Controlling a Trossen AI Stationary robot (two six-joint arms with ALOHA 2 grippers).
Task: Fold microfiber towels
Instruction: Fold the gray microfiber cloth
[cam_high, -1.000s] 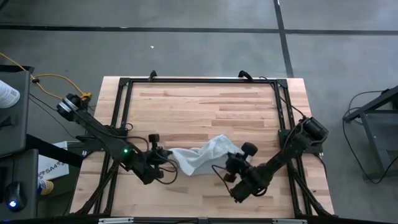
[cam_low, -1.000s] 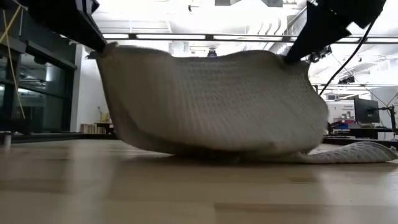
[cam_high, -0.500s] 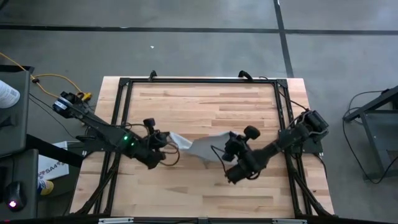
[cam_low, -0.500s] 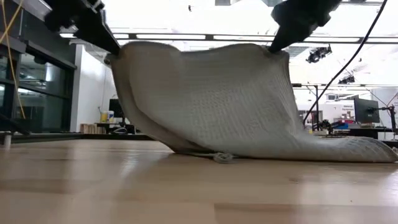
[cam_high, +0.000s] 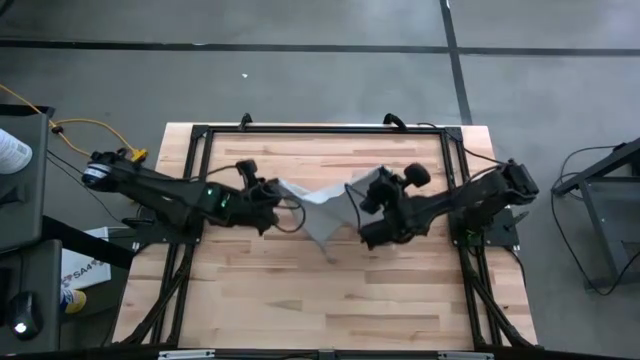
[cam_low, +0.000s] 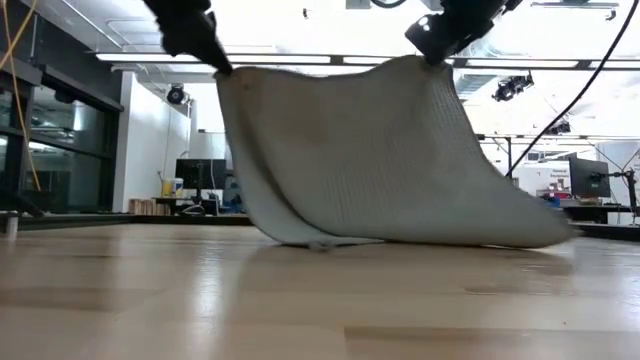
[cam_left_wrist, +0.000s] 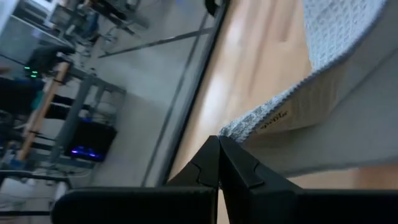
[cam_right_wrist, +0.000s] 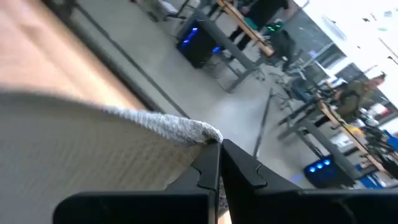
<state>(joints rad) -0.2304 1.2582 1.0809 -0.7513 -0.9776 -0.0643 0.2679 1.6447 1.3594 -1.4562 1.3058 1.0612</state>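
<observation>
The pale grey-blue microfiber towel (cam_high: 322, 208) hangs between my two grippers over the middle of the table; in the low view (cam_low: 370, 160) its lower fold rests on the wood. My left gripper (cam_high: 280, 188) is shut on the towel's upper left corner. My right gripper (cam_high: 358, 190) is shut on its upper right corner. Both are raised above the table. My left gripper pinches a corner of the towel (cam_left_wrist: 229, 129) between its two shut fingers, at their free ends. The towel hangs below the hold, its lower fold (cam_low: 320, 240) on the table. My right gripper pinches the other upper corner of the towel (cam_right_wrist: 208, 134) between its two shut fingers, at their free ends. The cloth hangs below and between the two holds, sagging a little at its top edge (cam_high: 318, 196).
A black frame (cam_high: 200, 160) runs along the table's left, far and right sides. Bare wood (cam_high: 330, 300) lies between the towel and the near edge. Beyond the table the room holds desks and computers (cam_right_wrist: 199, 43).
Both grippers have gone up and toward the table's far edge with the towel's corners. The towel has been drawn over itself toward the far side; its trailing part at the right has slid in, and less cloth lies on the table.
</observation>
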